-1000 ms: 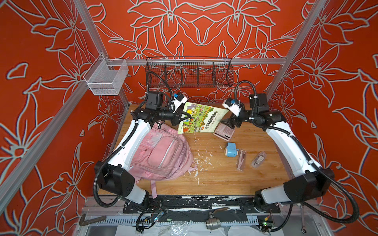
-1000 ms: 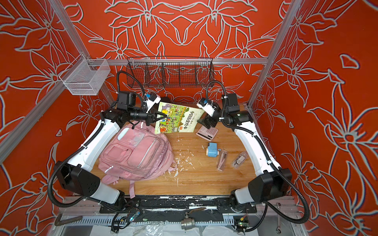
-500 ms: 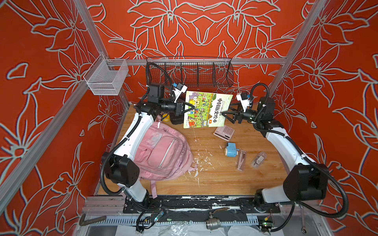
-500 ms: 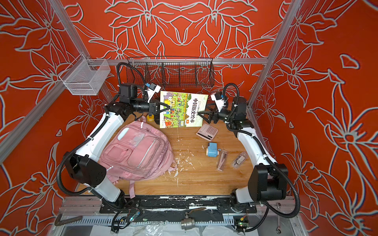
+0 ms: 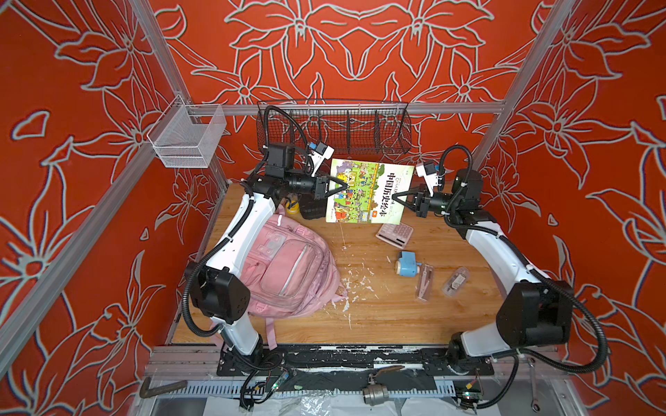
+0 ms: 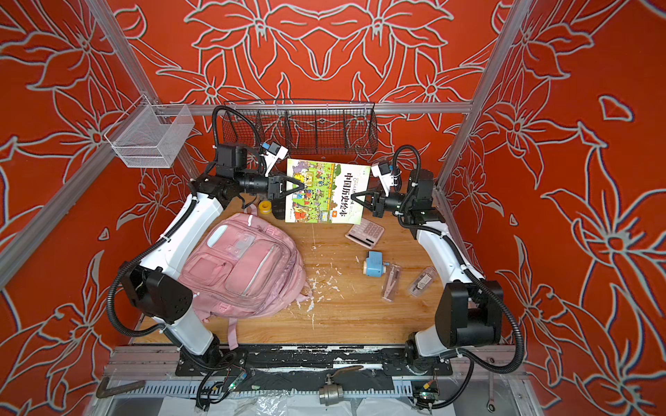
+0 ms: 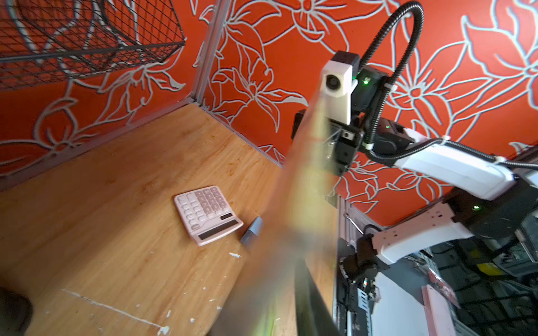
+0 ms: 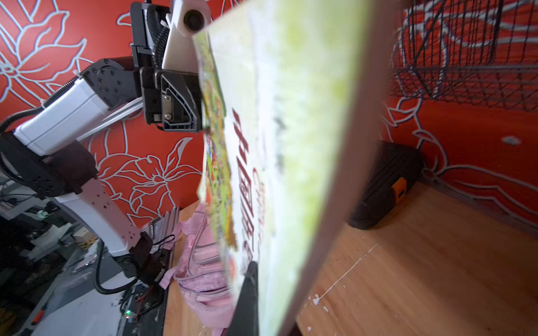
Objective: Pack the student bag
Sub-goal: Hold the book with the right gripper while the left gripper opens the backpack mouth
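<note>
The large pale pink fabric backpack [image 5: 288, 273] is laid on the wooden table [image 5: 378, 317], near but lower than the left gripper [image 5: 342, 187], whose jaws are slightly open. A thin colourful book [image 5: 367, 192] is clamped by the right gripper [image 5: 395, 197].

Landmark: picture book [image 5: 367, 192], raised off the table, my left gripper [image 5: 340, 187] and right gripper [image 5: 396, 197] at its ends.
Behind book: wire basket [image 5: 333, 129] on the wall; tight.
Beneath book's left end: black case [image 5: 312, 211]; yellow tape roll [image 5: 292, 209] beside it.
Near book's right corner: calculator [image 5: 394, 234].
Front of book: bare wood [image 5: 364, 252], my open lane between student bag [image 5: 288, 273] and blue sharpener [image 5: 407, 263].
</note>
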You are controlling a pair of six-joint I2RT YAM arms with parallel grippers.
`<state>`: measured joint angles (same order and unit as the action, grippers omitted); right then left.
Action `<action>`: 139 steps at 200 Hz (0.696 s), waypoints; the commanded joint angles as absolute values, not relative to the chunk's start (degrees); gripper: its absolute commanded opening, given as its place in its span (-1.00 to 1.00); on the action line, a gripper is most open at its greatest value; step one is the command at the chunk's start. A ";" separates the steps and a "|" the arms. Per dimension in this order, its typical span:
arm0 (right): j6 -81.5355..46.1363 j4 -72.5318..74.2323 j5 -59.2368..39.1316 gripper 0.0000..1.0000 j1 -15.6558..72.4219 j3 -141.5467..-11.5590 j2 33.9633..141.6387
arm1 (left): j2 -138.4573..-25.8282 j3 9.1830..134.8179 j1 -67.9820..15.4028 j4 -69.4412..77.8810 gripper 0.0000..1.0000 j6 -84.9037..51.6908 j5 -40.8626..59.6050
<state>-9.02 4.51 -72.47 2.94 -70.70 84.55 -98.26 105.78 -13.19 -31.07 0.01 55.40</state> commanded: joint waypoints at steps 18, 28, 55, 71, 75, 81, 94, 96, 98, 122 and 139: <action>-9.20 -1.20 -71.55 -1.00 2.06 -72.41 81.55 | -97.77 108.64 -12.14 -44.15 0.52 -0.98 30.90; -9.65 -1.79 -70.21 -1.00 1.80 -71.25 80.53 | -96.33 107.14 -12.04 -46.44 0.55 0.09 25.48; -8.84 -10.43 -62.09 -1.00 0.59 -69.40 77.48 | -90.25 98.15 -12.35 -50.84 0.70 1.21 11.02; -7.66 -16.71 -56.96 -1.00 0.26 -69.32 76.06 | -86.74 91.93 -13.83 -54.19 0.73 1.39 5.95; -7.16 -18.35 -55.83 -1.00 0.25 -69.43 75.74 | -85.85 90.25 -14.59 -54.87 0.74 1.25 4.61; -7.02 -19.81 -54.30 -1.00 0.26 -69.43 75.24 | -84.80 87.81 -16.01 -55.93 0.74 1.00 2.71; -7.23 -21.68 -52.05 -1.00 0.26 -69.04 74.11 | -83.30 83.42 -19.38 -58.10 0.73 -0.25 -0.57; -7.23 -21.92 -51.82 -1.00 0.26 -69.01 73.92 | -83.21 82.93 -20.01 -58.41 0.73 -0.72 -1.13; -7.26 -22.11 -51.56 -1.00 0.24 -68.93 73.81 | -83.14 82.30 -20.45 -58.66 0.73 -1.37 -1.75; -7.43 -22.93 -51.23 -1.00 0.26 -68.39 72.46 | -83.23 76.60 -23.20 -61.14 0.69 -8.74 -4.23; -7.81 -23.05 -51.43 -1.00 0.31 -67.99 72.04 | -83.59 73.44 -23.38 -61.02 0.67 -12.22 -4.85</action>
